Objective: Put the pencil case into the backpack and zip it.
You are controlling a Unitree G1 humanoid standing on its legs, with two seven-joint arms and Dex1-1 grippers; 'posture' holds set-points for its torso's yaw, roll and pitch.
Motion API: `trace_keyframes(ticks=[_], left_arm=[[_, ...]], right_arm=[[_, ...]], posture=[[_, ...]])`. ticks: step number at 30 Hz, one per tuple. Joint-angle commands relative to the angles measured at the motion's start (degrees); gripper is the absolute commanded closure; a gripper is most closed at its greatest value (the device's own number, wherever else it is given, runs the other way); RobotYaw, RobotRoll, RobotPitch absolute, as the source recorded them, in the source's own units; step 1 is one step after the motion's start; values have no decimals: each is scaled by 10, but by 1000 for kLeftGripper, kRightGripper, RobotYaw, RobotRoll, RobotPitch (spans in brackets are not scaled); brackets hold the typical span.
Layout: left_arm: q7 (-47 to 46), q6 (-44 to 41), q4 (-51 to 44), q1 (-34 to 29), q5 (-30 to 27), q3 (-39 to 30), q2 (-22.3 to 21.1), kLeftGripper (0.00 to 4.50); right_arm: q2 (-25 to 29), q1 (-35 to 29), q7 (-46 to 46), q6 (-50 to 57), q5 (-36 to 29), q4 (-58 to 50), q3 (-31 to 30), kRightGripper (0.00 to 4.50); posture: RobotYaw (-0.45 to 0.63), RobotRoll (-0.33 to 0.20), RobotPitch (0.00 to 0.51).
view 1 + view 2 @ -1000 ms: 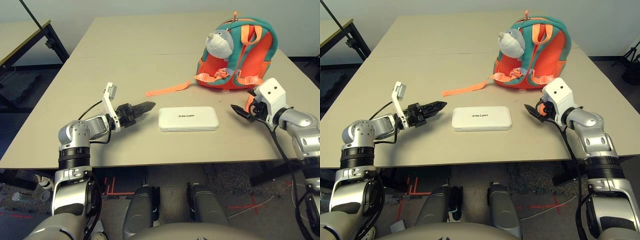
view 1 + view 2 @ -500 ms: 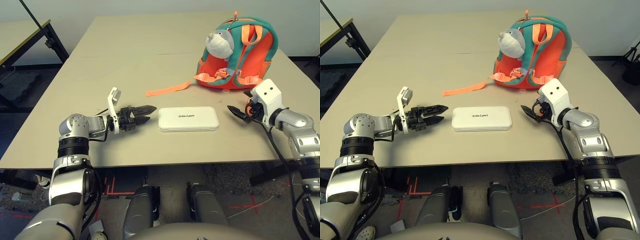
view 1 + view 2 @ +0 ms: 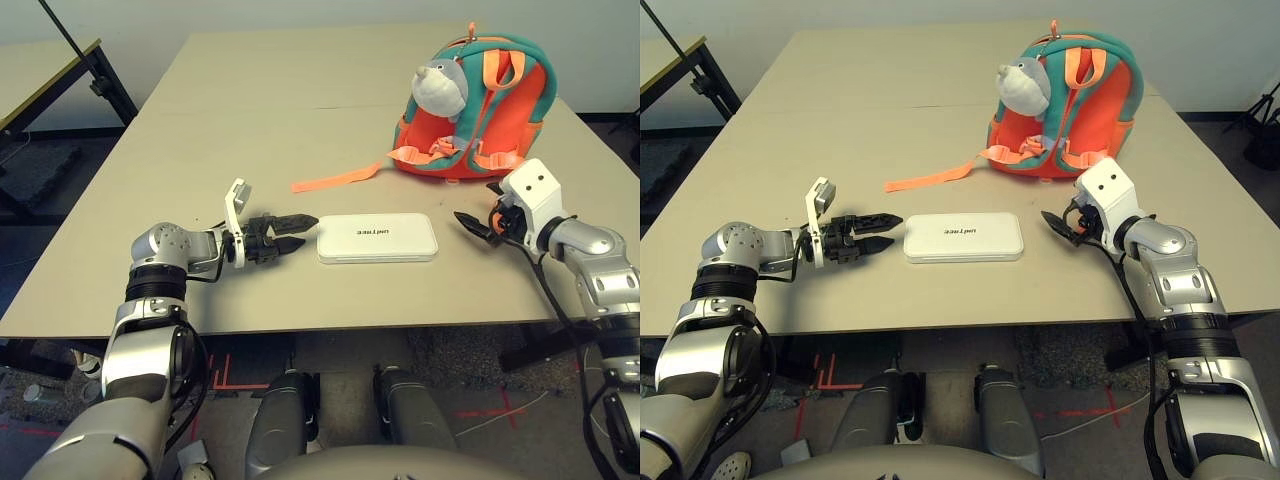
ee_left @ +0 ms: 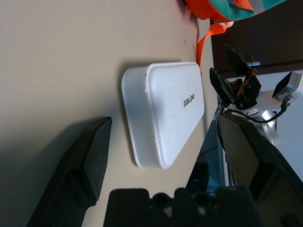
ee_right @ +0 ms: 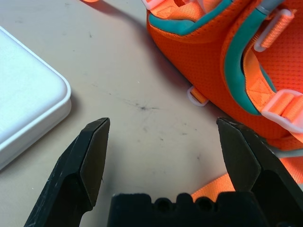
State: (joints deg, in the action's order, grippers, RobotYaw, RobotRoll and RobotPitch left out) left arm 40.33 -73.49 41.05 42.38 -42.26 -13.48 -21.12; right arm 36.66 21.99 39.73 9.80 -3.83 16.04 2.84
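Nearing pencil case: left gripper closer than before | both jaws spread wide, empty | right gripper unmoved

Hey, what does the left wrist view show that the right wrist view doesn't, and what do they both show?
Left wrist view alone: the dark UNITREE lettering on the flat white hard pencil case, and the right gripper beyond its far end, jaws open. Right wrist view alone: the backpack's white plastic strap buckles close up. Both: the beige table, the pencil case lying on it, the orange backpack, and open black jaws in the foreground.
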Motion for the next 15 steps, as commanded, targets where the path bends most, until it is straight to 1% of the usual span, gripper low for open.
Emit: trace_keyframes(ticks=[1,6,12,15], left_arm=[[4,3,17,10,18,7,6,0],[11,-1,23,14,29,13,11,0],[13,5,35,18,43,15,15,0],[15,6,38,20,48,17,17,0]], right_arm=[[-2,-5,4,6,2,-10,-9,40],[6,-16,19,16,3,-24,-15,40],[24,-34,48,21,15,-47,-37,40],[30,-41,58,20,21,-53,-46,967]], posture=[[-185,0,80],[-190,0,82],[-193,0,84],[-193,0,84]])
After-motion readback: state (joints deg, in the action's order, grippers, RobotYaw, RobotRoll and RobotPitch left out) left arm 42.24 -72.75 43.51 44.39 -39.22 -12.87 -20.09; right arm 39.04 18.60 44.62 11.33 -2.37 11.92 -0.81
